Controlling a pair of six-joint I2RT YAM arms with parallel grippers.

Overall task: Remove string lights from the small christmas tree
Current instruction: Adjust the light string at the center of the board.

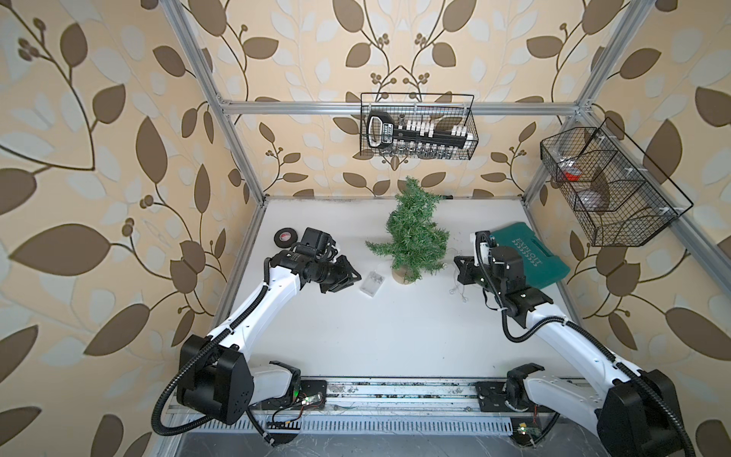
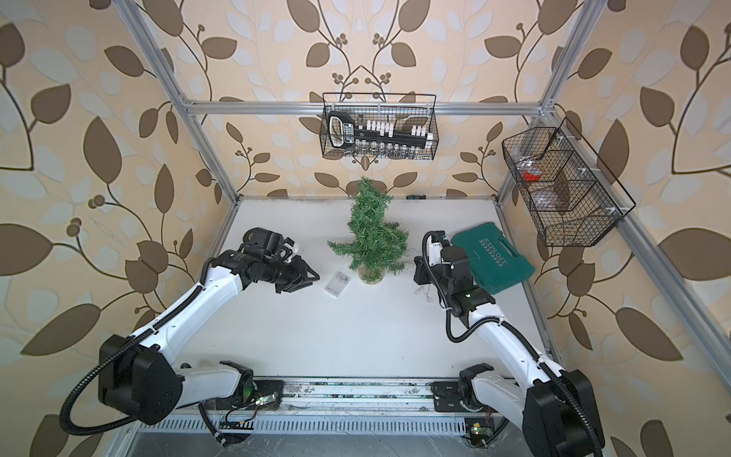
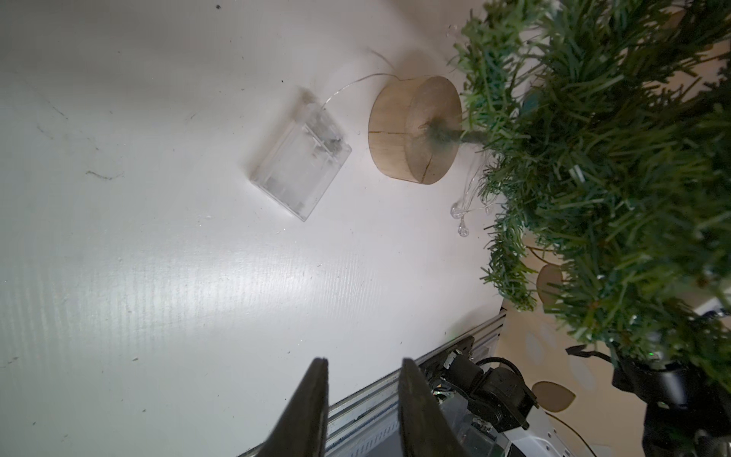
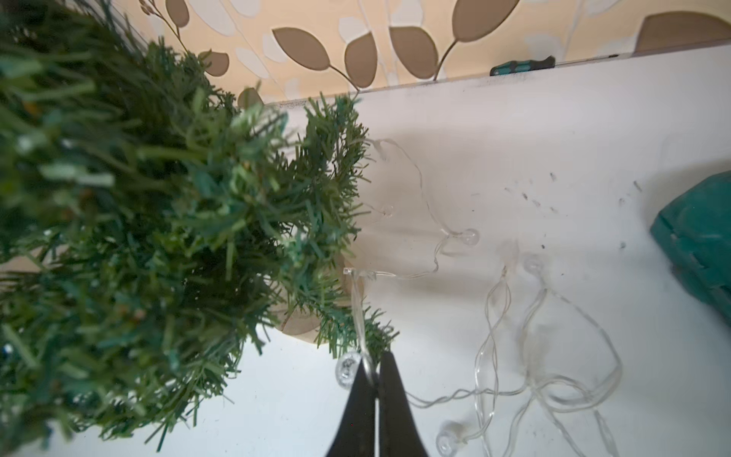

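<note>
The right gripper was pinched tight on the string lights beside the small christmas tree; the left gripper (jaws partly apart, holding nothing) faced the battery box.

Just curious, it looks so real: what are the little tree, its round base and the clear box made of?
Tree: probably plastic, flat shiny green strips. Base: unfinished wood, showing grain and a crack. Box: clear hard plastic, see-through with sharp edges.

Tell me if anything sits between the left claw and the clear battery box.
Nothing visible does. In the left wrist view, only bare white table lies between the open left claw and the battery box.
</note>
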